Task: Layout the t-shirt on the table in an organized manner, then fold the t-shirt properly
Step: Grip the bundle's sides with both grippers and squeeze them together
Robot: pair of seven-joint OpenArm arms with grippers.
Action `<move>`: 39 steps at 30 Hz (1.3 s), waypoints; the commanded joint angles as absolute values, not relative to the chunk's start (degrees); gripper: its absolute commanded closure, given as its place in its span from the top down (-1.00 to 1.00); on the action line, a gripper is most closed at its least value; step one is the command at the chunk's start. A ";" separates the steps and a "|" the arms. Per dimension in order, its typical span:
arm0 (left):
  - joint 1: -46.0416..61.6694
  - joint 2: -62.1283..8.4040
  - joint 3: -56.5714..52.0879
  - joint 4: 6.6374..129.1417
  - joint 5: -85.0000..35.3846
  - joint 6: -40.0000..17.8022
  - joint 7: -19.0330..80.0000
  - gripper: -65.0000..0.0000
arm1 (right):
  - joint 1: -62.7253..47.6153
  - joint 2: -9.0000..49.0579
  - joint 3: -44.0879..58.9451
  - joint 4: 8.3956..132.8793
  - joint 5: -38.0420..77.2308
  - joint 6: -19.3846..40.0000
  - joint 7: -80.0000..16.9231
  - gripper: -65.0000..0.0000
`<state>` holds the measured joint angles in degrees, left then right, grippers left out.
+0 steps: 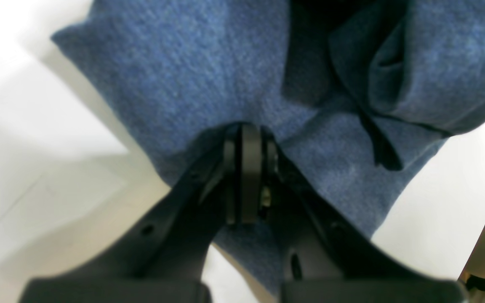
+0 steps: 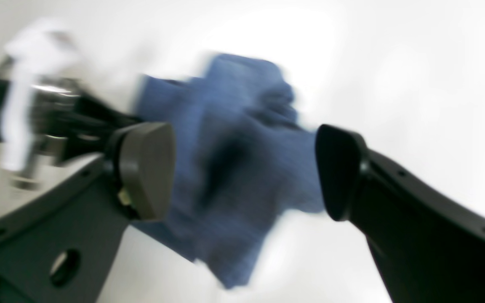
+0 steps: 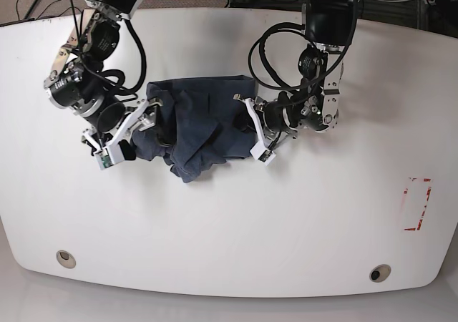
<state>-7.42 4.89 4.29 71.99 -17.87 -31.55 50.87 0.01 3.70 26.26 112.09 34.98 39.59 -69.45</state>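
Observation:
The blue t-shirt (image 3: 195, 129) lies crumpled in a heap on the white table (image 3: 229, 222), between my two arms. My left gripper (image 3: 247, 125) sits at the shirt's right edge. In the left wrist view its pads (image 1: 244, 168) are pressed together, with the shirt's cloth (image 1: 175, 75) bunched around the tips. At the shirt's left edge my right gripper (image 3: 147, 116) stands open. In the blurred right wrist view its fingers (image 2: 145, 168) are wide apart, and the shirt (image 2: 234, 168) lies beyond the gap, not held.
A small red-outlined rectangle mark (image 3: 417, 204) is at the table's right. Two round grommet holes (image 3: 65, 257) (image 3: 379, 272) sit near the front edge. Cables and the arm bases crowd the table's back edge.

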 commanded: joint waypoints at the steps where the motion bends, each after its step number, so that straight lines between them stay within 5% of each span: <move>1: -6.90 4.70 4.53 71.43 -13.14 -30.90 55.25 -1.00 | 1.27 5.32 28.18 109.85 36.62 39.87 -68.53 0.52; 28: -6.81 4.26 4.62 71.43 -13.14 -30.90 55.16 -1.00 | 3.82 5.23 30.90 85.32 51.65 39.78 -68.35 0.49; 32: -6.81 4.26 4.62 71.08 -13.05 -30.90 55.16 -1.00 | 4.18 4.44 30.81 85.49 51.65 40.00 -68.35 0.18; 39: -6.90 4.26 4.53 71.08 -12.97 -30.90 55.16 -1.00 | 3.91 3.65 30.46 88.75 51.74 40.00 -68.62 -1.00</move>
<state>-7.42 4.71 4.40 71.77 -17.89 -31.94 50.30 2.98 3.36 30.46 86.46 49.91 39.51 -69.45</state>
